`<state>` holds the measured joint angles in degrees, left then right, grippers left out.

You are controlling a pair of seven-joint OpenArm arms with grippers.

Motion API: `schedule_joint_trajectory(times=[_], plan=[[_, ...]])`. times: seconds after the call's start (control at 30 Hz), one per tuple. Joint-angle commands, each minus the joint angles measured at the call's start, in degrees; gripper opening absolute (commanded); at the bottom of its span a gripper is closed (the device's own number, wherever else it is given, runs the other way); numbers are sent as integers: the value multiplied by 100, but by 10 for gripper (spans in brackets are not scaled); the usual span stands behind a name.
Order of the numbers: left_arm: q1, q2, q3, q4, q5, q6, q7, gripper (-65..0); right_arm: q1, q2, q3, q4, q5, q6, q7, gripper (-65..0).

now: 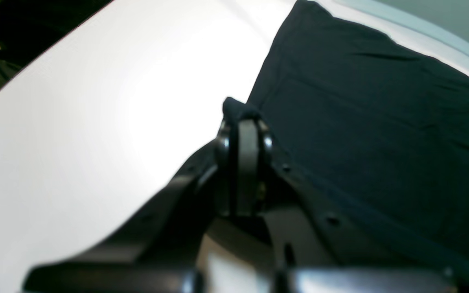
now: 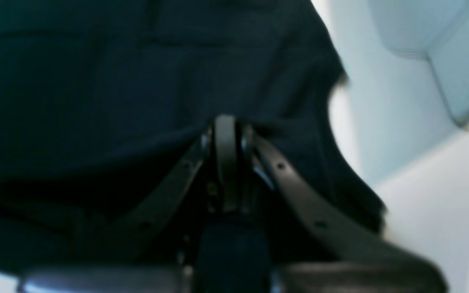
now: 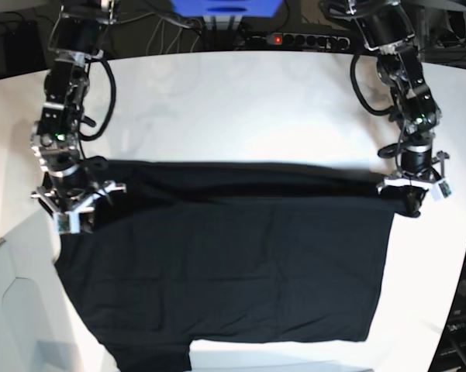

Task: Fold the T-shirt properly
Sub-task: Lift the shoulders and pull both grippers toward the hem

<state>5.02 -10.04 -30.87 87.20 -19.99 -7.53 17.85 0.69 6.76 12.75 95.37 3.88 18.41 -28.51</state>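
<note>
- On the white bench [image 3: 240, 108], T-shirt [image 3: 233, 263] spread flat, black plain side up, near edge hanging toward the bench's front rim; print and tag not in sight.
- At the shirt's far band, a folded strip running across the bench from one arm to the other; long axis of that strip crosswise, parallel to the bench's back edge.
- Left pincer [image 3: 413, 188] at one end of the strip, narrowed to nothing on a tuft of black cloth [image 1: 234, 108]; rest of the shirt lying to its inner side.
- Right pincer [image 3: 71, 203] at the opposite end, likewise clamped on the T-shirt; cloth filling most of the right wrist view, bench showing at its right and bottom left corner.
- Both arms equally placed, one per corner; bulk of the garment lying from the pincers toward the bench's front.
- Judged next: carrying the held edge forward over the body, both ends kept level to hold the fold line straight.
</note>
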Motion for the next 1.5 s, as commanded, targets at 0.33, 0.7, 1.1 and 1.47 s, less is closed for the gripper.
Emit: schedule_joint_trajectory(times=[0.33, 0.7, 1.1, 1.47], plan=[[-163, -99, -20, -188, -19, 1, -180, -650, 1070, 49, -304, -891, 56, 71, 183, -650], [-497, -125, -20, -671, -19, 1, -180, -650, 1456, 49, -304, -1524, 56, 71, 209, -650], [-1007, -125, -20, -1269, -19, 1, -180, -650, 1483, 49, -269, -1524, 56, 71, 209, -650], [-1069, -204, 569, -1533, -19, 10, -207, -648, 1483, 49, -251, -1489, 56, 71, 209, -650]])
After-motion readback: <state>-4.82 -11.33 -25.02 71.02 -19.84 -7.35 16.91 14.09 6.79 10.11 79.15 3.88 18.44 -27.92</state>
